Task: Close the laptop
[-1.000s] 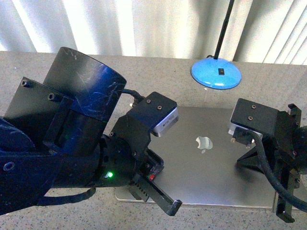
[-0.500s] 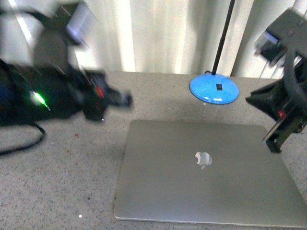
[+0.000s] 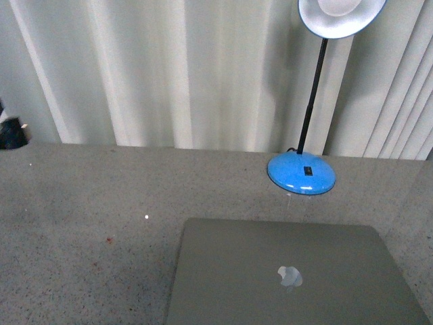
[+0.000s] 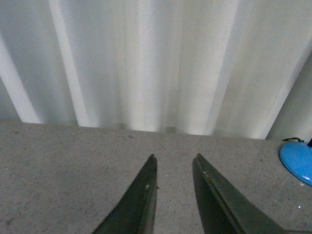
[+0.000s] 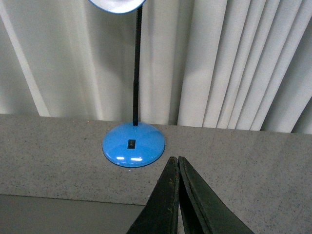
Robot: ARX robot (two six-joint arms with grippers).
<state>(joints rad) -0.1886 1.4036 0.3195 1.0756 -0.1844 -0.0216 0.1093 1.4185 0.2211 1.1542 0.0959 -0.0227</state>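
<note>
The laptop [image 3: 291, 274] lies shut and flat on the grey speckled table, its silver-grey lid up with the apple logo [image 3: 289, 275] showing; its keys and screen are hidden. A strip of its lid shows in the right wrist view [image 5: 63, 214]. Only a bit of my left arm is in the front view, at its left edge. My left gripper [image 4: 174, 157] is open and empty, held over bare table away from the laptop. My right gripper [image 5: 175, 158] is shut with nothing between its fingers, above the table just past the laptop's far edge.
A desk lamp with a round blue base [image 3: 301, 173], black stem and white shade [image 3: 342, 15] stands behind the laptop; its base also shows in the right wrist view [image 5: 133, 145] and the left wrist view [image 4: 298, 161]. White curtains [image 3: 169, 68] hang behind the table.
Both arms have pulled back from over the laptop and gone out of the front view, but for a bit of the left one at its left edge. The laptop lies shut as before; it now sits lower in the picture.
</note>
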